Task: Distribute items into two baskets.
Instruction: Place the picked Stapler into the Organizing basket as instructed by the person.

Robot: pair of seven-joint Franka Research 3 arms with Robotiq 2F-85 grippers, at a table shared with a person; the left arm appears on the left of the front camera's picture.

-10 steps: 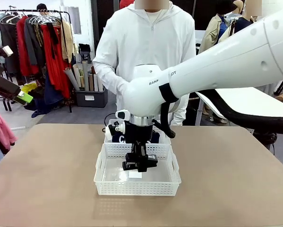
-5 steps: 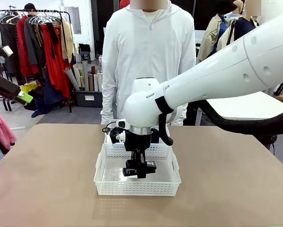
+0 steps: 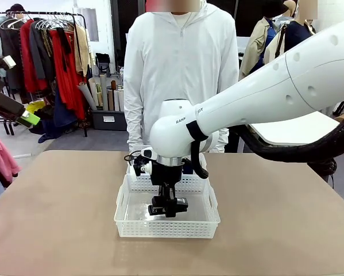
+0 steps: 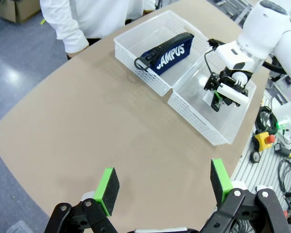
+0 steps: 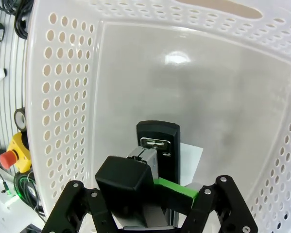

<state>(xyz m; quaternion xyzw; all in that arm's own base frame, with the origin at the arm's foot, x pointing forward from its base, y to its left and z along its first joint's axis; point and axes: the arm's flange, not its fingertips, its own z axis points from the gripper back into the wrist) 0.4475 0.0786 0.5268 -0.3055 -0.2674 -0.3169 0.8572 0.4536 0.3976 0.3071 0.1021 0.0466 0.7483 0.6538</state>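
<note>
Right gripper, black with green pads, hangs straight down inside the nearer of two white rectangular plastic baskets with perforated lattice sides, its fingers closed on a slim black stapler. In the right wrist view the stapler lies lengthways between the closed fingers, its metal hinge end showing, low over the basket's pale glossy floor, with a small white label on the floor just beyond it. Whether the stapler touches the floor cannot be told.

The second matching basket stands directly behind the first, their long sides touching, on a tan table. Inside it lies a dark navy soft zip pouch with white "CAMPUS" lettering, resting diagonally across the floor.

The left gripper hovers high above the table's left side, well apart from both baskets, its two green-padded fingers spread wide and holding nothing.

A person in a white zipped jacket stands at the far edge of the table, just behind the baskets, arms down at the sides.
</note>
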